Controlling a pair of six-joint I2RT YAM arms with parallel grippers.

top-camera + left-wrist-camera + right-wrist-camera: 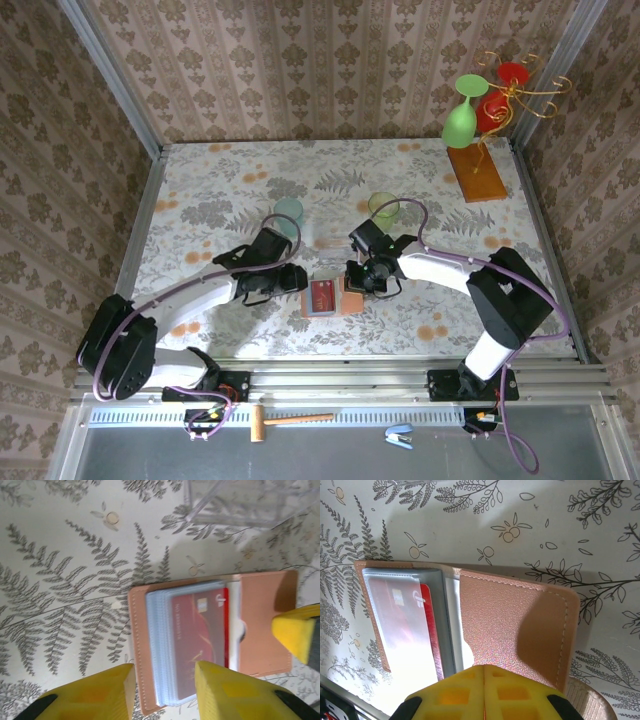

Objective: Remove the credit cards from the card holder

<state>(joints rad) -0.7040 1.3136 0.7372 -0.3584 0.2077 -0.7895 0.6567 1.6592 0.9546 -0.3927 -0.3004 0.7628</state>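
Note:
The tan card holder (345, 300) lies open on the table between both arms. A red credit card (197, 630) sits inside its clear blue-grey sleeves (160, 630). A second red card edge (427, 625) peeks out beside it. My left gripper (164, 672) is open above the holder's back left corner. The corner of the sleeve stack and the left leather edge show between its yellow fingers. My right gripper (485, 667) is shut, its tips over the back part of the tan flap (520, 625). I cannot tell whether it touches the flap. Its yellow finger (295, 635) shows over the flap from the left wrist.
A pale teal glass (289, 212) and a green glass (384, 208) stand just behind the grippers. A wire glass stand on a wooden base (477, 173) holds green and red glasses at the back right. A hammer (290, 420) and a stapler (399, 434) lie on the front ledge.

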